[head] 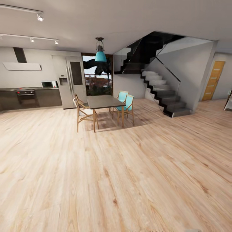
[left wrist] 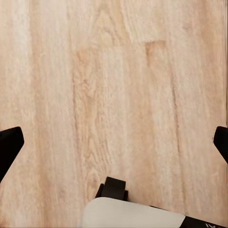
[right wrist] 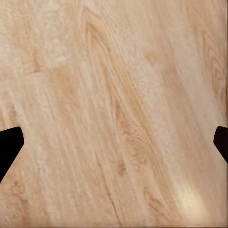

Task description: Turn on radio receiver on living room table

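Observation:
The radio receiver, the low grey table and the living room are out of view. In the left wrist view my left gripper (left wrist: 114, 142) is open, its black fingertips (left wrist: 9, 145) wide apart at both edges over bare wood floor (left wrist: 118, 85). In the right wrist view my right gripper (right wrist: 114, 142) is open as well, its dark fingertips (right wrist: 9, 145) spread over wood floor (right wrist: 114, 95). Nothing lies between either pair of fingers.
Ahead stands a dark dining table (head: 104, 101) with wooden chairs (head: 82, 113) and teal chairs (head: 126, 104) under a teal pendant lamp (head: 100, 55). Kitchen counter (head: 30, 96) and fridge (head: 69, 80) at back left. Dark stairs (head: 161, 91) rise at right, beside an orange door (head: 213, 80). Part of my white base (left wrist: 133, 213) shows.

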